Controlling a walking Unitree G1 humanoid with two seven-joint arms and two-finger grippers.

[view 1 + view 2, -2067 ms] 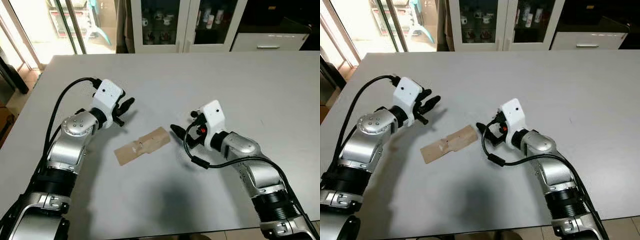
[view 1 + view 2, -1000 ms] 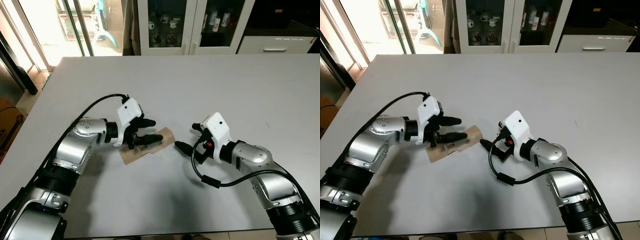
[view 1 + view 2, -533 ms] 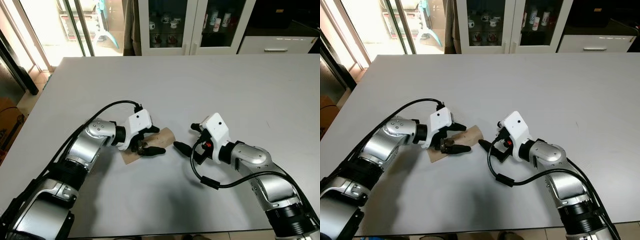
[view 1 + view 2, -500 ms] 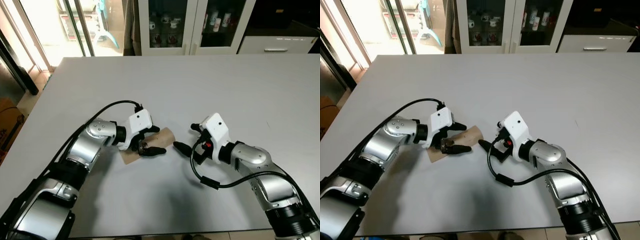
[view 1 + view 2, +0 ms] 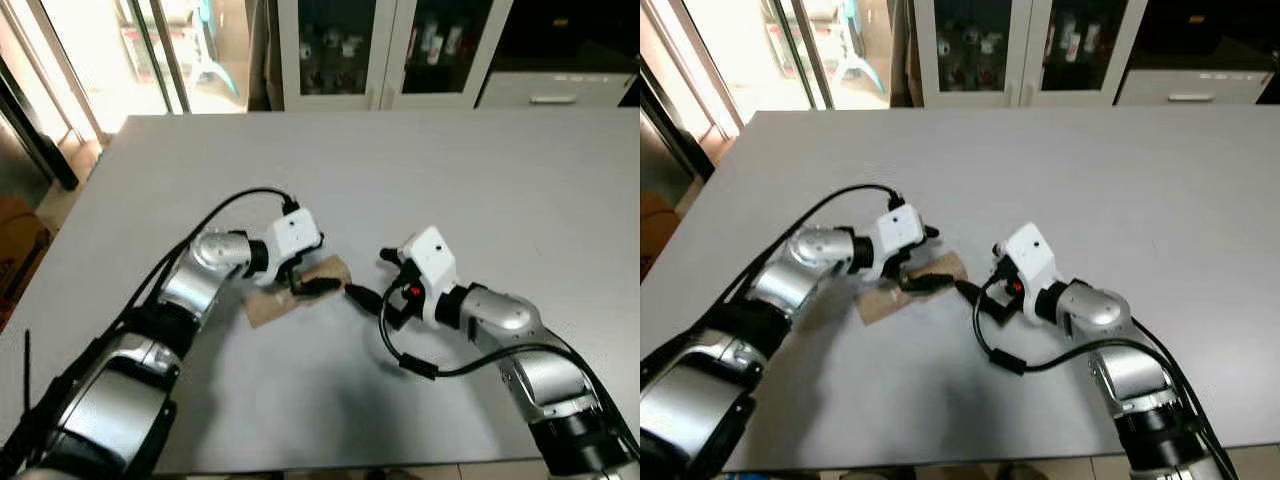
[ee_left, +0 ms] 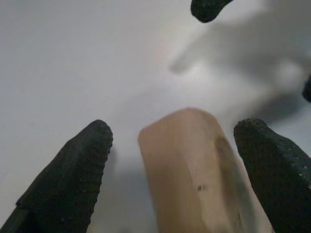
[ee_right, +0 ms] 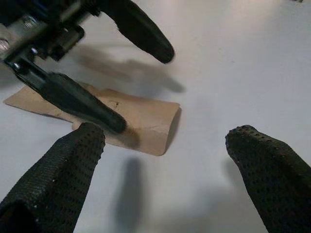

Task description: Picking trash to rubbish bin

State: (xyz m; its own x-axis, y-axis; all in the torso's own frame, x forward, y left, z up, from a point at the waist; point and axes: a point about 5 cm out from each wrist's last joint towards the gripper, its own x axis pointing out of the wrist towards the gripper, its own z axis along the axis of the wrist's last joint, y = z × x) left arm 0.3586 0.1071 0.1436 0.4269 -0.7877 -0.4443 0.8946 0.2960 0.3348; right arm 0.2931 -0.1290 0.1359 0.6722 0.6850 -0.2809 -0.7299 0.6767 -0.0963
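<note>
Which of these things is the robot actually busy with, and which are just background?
Part of the job:
flat brown cardboard scrap
left claw, fingers open either side of the scrap
right claw, open just beside it

Just there:
grey table
white glass-door cabinet

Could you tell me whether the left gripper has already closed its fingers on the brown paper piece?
No, the left gripper is open, its fingers spread on either side of the brown paper piece.
</note>
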